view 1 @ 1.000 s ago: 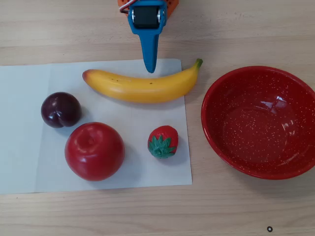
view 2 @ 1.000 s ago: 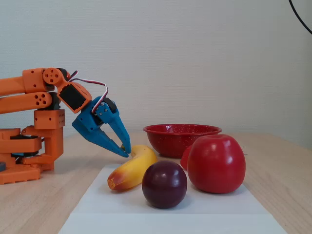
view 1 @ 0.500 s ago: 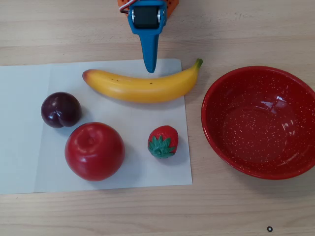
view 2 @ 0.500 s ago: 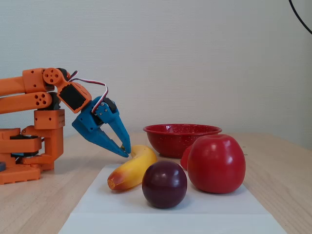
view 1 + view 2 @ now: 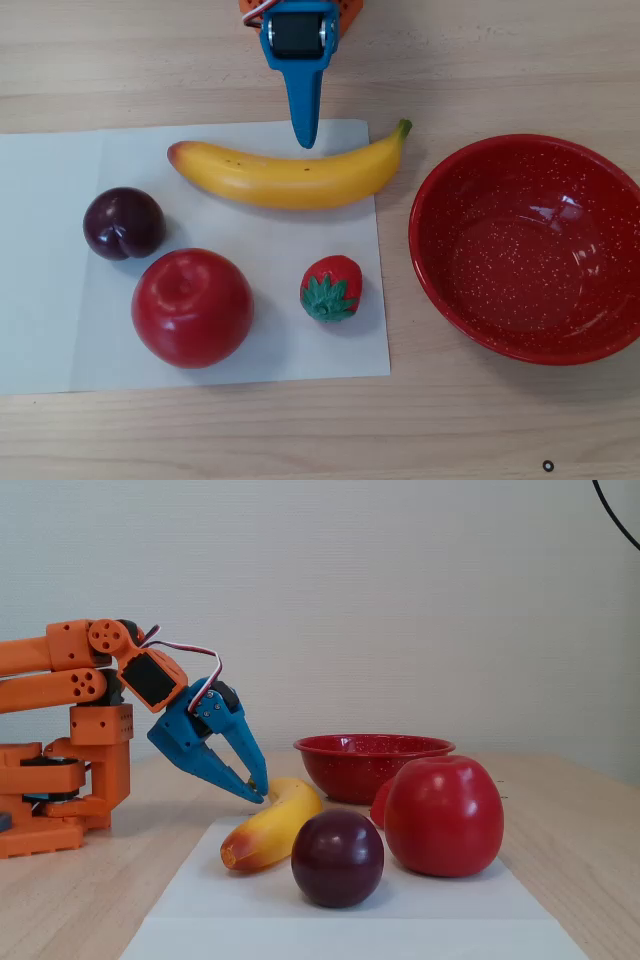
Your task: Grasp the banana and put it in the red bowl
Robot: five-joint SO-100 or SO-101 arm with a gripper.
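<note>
Gripper (image 5: 255, 788) sits slightly parted, holding nothing, right at the banana (image 5: 285, 176), which lies on the paper sheet (image 5: 50, 300) left of the red bowl (image 5: 470, 180) in the overhead view. It probably needs to open wider and straddle the fat middle.

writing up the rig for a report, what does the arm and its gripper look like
The arm is built of bright orange plastic segments with round screw holes and a black servo block near the wrist. The gripper is blue, with two tapering pointed fingers and a black motor set in its body. A thin red and white cable loops over the wrist.
</note>
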